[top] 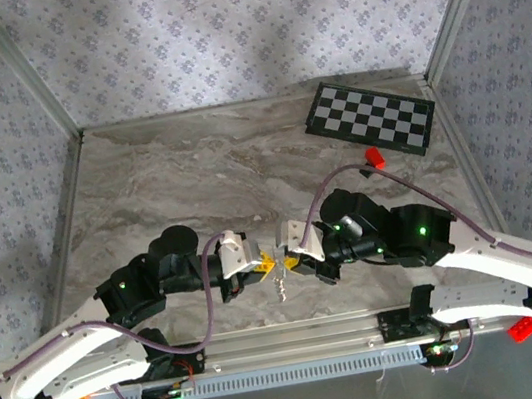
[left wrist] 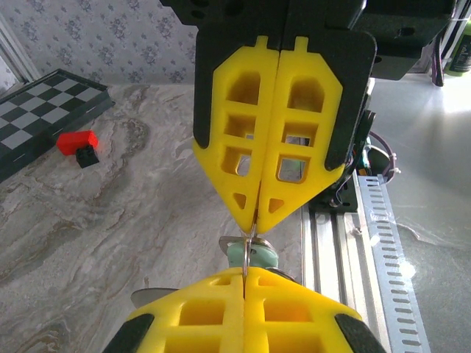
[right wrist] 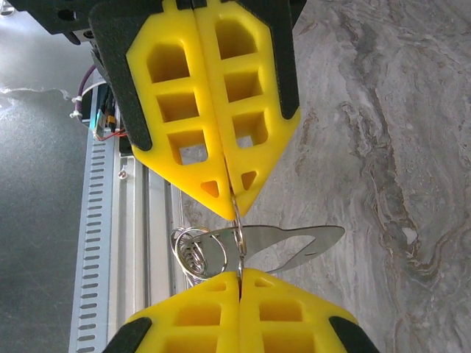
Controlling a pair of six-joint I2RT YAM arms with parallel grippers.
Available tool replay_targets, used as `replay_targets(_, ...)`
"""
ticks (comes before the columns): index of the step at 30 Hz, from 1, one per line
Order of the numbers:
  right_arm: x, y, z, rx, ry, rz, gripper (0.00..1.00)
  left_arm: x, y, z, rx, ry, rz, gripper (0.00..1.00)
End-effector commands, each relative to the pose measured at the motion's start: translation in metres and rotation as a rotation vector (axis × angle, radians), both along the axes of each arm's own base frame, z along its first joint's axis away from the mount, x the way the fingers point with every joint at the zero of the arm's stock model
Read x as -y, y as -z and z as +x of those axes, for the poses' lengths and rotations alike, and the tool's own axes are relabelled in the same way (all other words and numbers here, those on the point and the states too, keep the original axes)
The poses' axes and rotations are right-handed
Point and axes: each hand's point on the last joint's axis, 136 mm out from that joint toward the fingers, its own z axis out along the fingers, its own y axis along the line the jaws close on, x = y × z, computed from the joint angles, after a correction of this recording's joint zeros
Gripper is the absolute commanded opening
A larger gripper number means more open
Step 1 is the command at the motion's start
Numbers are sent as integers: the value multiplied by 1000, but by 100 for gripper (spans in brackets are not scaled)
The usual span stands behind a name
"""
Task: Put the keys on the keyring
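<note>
Plainly, this is light, fiddly metalwork. The keyring is thin, springy wire, stiff enough to hold its shape but slick, and likely to twist or pop free if pinched off-centre. The key is tiny, hard and almost weightless. Its pale green head offers the only broad flat face worth pinching, so the hole and the flat silvery blade should be left free.

The left claw is fully shut, with a strand of the ring's wire running into the seam at its very tips. The right claw is shut the same way on the same wire. The 2 claws point nose to nose, with only a small gap between their tips. The key's green head sits in that gap, just behind the wire. The blade sticks out sideways from the gap, and the ring's coils bulge out on the opposite side. I cannot tell whether the key is already threaded onto the wire. The ring's coils and the key hang below the meeting tips.

Both arms are folded inward, elbows out and wrists turned toward each other, so the claws meet above the near edge of the table.
</note>
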Motion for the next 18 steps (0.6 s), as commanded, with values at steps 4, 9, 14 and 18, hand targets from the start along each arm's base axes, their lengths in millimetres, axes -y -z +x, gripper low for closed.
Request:
replay_targets(4,0,-4,1,28,-2,12,0,4,-15,-2,28,18,-50,0)
replay_targets(9,0,-6,0,28,-6,18,0,4,-14,-1,27,18,-47,0)
replay_targets(14,-2,-7,-1,25,-16,27,0,5,-14,-1,26,16,-46,0)
replay_targets(18,-5,-8,-3,19,-25,39,0,6,-13,0,26,15,-43,0)
